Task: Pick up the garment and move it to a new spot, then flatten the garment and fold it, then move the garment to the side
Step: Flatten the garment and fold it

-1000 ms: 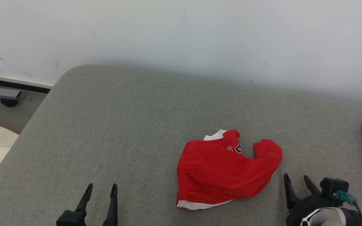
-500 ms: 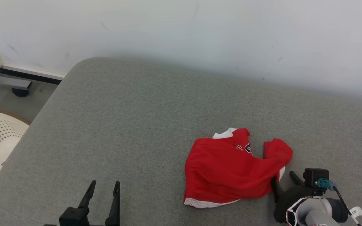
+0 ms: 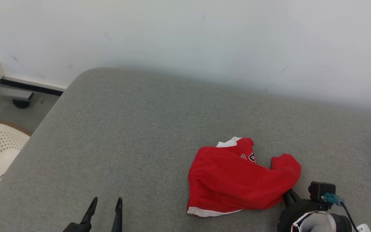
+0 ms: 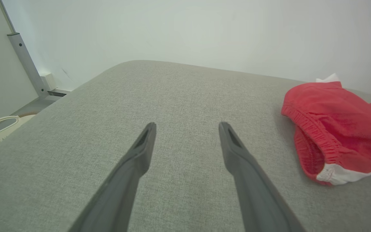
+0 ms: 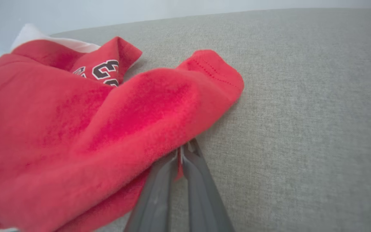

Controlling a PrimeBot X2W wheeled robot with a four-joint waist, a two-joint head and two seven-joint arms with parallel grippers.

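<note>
right gripper (image 5: 183, 150) moved in to garment (image 3: 237, 180) edge, fingers (image 5: 201, 193) closed on its fabric

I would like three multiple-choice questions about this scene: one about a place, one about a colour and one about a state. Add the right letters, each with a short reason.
1. Where is the garment relative to the left gripper?
A. To its right, apart from it
B. To its left
C. Between its fingers

2. What colour is the garment's hem band?
A. Blue
B. White
C. Yellow

3. What is the state of the right gripper?
A. Wide open, away from the cloth
B. Shut on the garment's edge
C. Holding a cup

Answers:
1 A: the head view shows bare grey cushion between the two.
2 B: a white strip runs along the garment's near edge.
3 B: in the right wrist view its fingers meet with red cloth pinched between them.
</note>
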